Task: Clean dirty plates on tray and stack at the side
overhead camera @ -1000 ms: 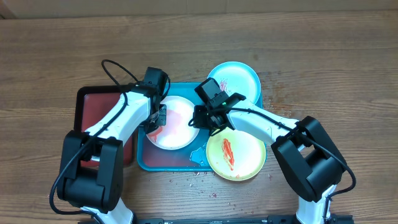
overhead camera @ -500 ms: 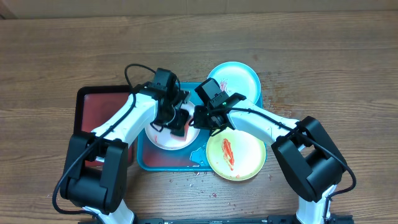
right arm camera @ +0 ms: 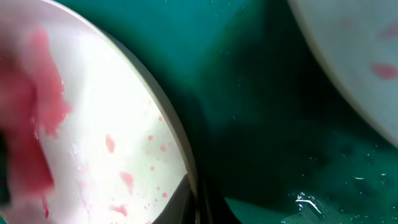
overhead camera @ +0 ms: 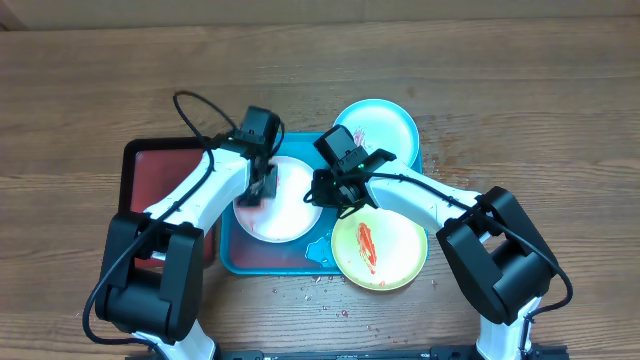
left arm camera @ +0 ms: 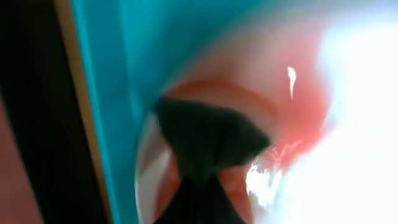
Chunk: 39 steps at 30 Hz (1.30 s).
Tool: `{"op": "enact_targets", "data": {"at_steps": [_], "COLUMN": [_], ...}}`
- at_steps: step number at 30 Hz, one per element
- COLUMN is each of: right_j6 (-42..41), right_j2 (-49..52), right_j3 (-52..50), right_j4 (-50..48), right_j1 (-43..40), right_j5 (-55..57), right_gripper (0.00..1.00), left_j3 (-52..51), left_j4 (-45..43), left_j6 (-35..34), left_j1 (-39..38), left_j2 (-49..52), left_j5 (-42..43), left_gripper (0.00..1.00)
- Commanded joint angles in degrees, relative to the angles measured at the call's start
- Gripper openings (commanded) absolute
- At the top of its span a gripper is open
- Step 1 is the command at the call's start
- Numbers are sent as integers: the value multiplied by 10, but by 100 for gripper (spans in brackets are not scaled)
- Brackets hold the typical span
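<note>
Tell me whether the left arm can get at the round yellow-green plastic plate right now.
Probably not directly: the right gripper, shut on the round white plastic plate's rim, and its arm lie between the left gripper and the round yellow-green plastic plate.

I can read no words, numbers or signs on anything here; the left close-up view is too blurry for letters; from above I see no labels or brand names either.

Table: tray at centre. Left plate inside it; far plate and near plate overhang its far and near edges. Smaller tray just left.
</note>
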<state>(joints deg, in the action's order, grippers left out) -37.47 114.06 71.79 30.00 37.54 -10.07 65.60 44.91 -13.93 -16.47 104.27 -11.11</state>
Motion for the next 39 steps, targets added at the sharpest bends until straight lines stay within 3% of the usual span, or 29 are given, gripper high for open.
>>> {"op": "enact_targets", "data": {"at_steps": [1, 6, 11, 15, 19, 21, 25, 32, 39], "right_j6": [-3, -3, -3, -3, -3, -3, -3, 0, 43], "right_j2": [12, 12, 12, 12, 11, 12, 11, 10, 0], "right_j3": [-2, -2, -2, -2, -2, -2, -2, 6, 103], "right_j4": [3, 3, 7, 12, 17, 18, 18, 27, 150], "right_j1": [-3, -3, -3, -3, -3, -3, -3, -2, 18], "right_j5": [14, 12, 9, 9, 9, 10, 10, 9, 89], "right_gripper": [5, 5, 5, 5, 4, 4, 4, 4, 4], "left_j3": [1, 1, 1, 1, 1, 3, 40, 227, 386], "left_j4": [65, 67, -54, -144, -146, -120, -12, 212, 324], "left_j6": [26, 154, 133, 48, -35, -35, -37, -47, 1], "left_j1": [3, 3, 4, 4, 4, 4, 8, 46, 124], "left_j2": [4, 4, 4, 4, 4, 4, 3, -14, -42], "left_j5": [83, 241, 241, 111, -71, -108, -97, -38, 37], "left_gripper": [4, 4, 4, 4, 4, 4, 4, 4, 4]}}
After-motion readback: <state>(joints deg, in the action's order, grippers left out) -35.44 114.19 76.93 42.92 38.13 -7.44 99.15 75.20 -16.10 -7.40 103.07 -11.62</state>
